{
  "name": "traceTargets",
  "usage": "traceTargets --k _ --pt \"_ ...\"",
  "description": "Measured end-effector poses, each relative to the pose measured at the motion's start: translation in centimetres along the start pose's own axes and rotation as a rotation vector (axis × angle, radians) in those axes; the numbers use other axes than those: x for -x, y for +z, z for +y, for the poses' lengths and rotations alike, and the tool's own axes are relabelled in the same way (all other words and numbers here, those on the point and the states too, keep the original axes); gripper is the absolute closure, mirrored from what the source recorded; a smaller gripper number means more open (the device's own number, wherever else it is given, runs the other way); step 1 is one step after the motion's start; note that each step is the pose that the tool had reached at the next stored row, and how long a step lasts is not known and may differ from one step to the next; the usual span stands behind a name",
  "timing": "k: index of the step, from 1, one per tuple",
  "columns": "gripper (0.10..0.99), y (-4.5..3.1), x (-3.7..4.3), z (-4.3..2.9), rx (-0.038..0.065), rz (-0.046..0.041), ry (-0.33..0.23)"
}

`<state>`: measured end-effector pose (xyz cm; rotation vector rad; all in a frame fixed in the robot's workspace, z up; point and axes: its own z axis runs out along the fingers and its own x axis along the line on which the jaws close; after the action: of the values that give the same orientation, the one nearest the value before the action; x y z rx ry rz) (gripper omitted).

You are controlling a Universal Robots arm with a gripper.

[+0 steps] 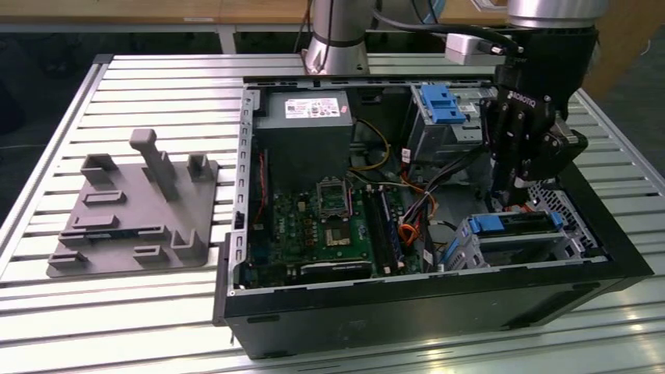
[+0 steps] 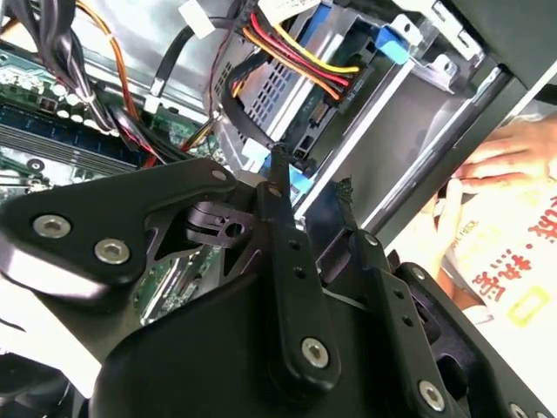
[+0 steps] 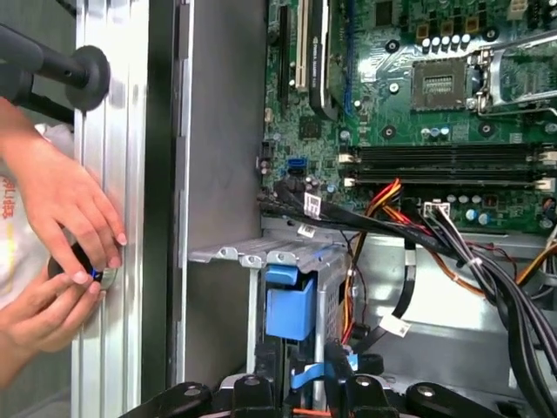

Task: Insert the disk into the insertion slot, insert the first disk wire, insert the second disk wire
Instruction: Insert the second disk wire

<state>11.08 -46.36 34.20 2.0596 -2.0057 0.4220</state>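
A black, bolted-metal robot gripper (image 2: 311, 187) looms closest in the second wrist view. It points down into an open black computer case (image 1: 416, 312) that lies on its side on a slatted aluminium table (image 1: 156, 78). In the exterior view, the gripper (image 1: 509, 204) hangs over the case's end on that view's right.

Directly below the gripper is the disk (image 1: 525, 234), a flat grey metal drive framed in a bright blue plastic carrier. The disk stands on edge inside the insertion slot (image 1: 465, 248), the low silver perforated sheet-metal bay. Its connector end faces the case interior, probably so the cables can reach it.

A red, yellow and black power wire (image 2: 305, 61) runs to a black plug at that end and looks seated, though the angle leaves this uncertain. A small blue plug (image 2: 298, 181) on a black cable sits right at the gripper's tip. I cannot tell whether the gripper is clenched on it or released.

Farther back stands a taller silver cage (image 1: 441, 105) with a blue clip. A grey plastic fixture (image 1: 135, 218) rests on the table at the exterior view's left. A person's hands (image 3: 61, 226) touch a small dark knob at the table edge.
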Motion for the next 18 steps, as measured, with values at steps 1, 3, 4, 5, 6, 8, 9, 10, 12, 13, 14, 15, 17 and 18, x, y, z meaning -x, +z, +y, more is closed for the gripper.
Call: traceTargets --k 1,3,4,5,6,8,9,10,12,13,14,15,17,18 --pt "0.729 0.03 0.02 0.00 -0.008 0.0025 0.003" --pt "0.729 0.07 0.06 0.04 -0.025 0.0068 0.010" --pt "0.729 0.09 0.06 0.07 -0.026 0.0071 0.013" --pt "0.729 0.11 0.07 0.07 -0.023 0.0075 0.019" --pt "0.729 0.12 0.08 0.08 -0.019 0.0082 0.031" --pt "0.729 0.13 0.08 0.09 -0.010 0.0095 0.054" --pt "0.729 0.13 0.08 0.10 -0.009 0.0095 0.056" --pt "0.729 0.13 0.09 0.10 -0.009 0.0095 0.056" --pt "0.729 0.14 0.09 0.09 -0.009 0.0095 0.056" --pt "0.729 0.15 0.09 0.09 -0.009 0.0103 0.056" --pt "0.729 0.16 0.10 0.09 -0.008 0.0138 0.055" --pt "0.729 0.16 0.10 0.09 -0.008 0.0191 0.053" --pt "0.729 0.17 0.10 0.09 -0.008 0.0309 0.047" --pt "0.729 0.18 0.11 0.09 -0.010 0.0347 0.042"
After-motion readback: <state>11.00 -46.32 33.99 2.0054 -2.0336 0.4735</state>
